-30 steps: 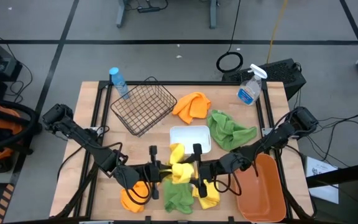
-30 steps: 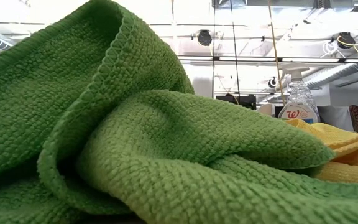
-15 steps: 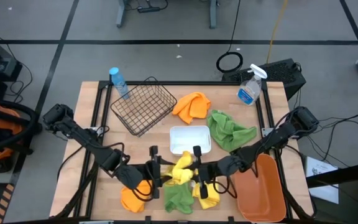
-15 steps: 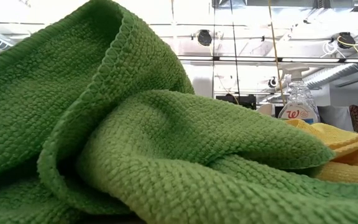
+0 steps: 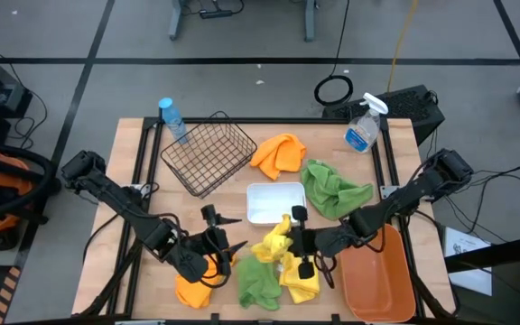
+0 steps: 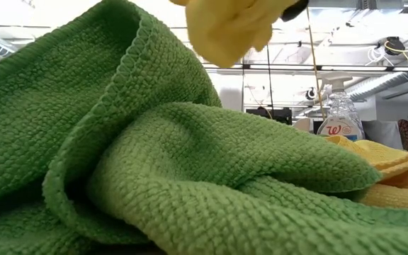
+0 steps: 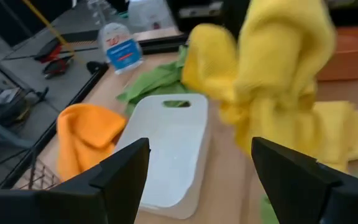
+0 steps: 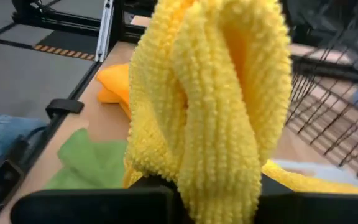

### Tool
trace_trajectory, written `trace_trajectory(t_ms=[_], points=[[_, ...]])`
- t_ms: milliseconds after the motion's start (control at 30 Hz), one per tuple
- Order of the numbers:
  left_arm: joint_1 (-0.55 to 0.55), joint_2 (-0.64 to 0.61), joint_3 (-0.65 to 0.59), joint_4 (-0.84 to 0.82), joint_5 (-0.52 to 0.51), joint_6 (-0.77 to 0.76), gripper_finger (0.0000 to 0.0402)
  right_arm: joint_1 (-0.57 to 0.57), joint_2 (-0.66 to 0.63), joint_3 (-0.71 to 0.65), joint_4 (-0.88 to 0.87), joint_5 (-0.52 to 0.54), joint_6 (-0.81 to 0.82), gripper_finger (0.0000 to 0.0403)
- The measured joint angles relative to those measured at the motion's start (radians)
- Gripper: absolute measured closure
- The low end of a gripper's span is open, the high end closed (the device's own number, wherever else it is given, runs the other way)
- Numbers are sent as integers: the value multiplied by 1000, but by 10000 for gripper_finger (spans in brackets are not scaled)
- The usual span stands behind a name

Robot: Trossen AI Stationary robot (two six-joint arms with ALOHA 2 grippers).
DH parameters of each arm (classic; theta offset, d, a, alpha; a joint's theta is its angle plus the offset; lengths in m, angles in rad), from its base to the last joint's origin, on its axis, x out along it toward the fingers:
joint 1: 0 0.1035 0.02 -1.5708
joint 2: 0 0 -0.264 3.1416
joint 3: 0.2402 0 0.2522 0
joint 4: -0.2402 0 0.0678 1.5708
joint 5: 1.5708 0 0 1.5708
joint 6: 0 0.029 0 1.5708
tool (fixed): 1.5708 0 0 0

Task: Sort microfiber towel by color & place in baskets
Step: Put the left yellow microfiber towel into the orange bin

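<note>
My left arm reaches in from the bench's left edge, elbow low, its wrist near the front middle; my left gripper [image 5: 217, 236] points toward the centre with its two dark fingers [image 7: 122, 180] spread wide and nothing between them. My right arm comes in from the right edge, stretched toward the centre. My right gripper [image 5: 289, 242] has its fingers pinched on a crumpled yellow microfiber towel [image 5: 274, 245], lifted off the bench.
</note>
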Motion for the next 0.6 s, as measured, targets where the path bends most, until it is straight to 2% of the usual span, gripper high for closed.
trace_trajectory(t_ms=[133,367,600], points=[[5,0,0,-46,-10,-37,112,2,-39,0,-111,-4,102,359],[3,0,0,-64,-18,-10,112,25,-160,1,-317,-5,286,359],[6,1,-36,-62,-21,-11,112,79,-288,2,-440,-4,408,359]])
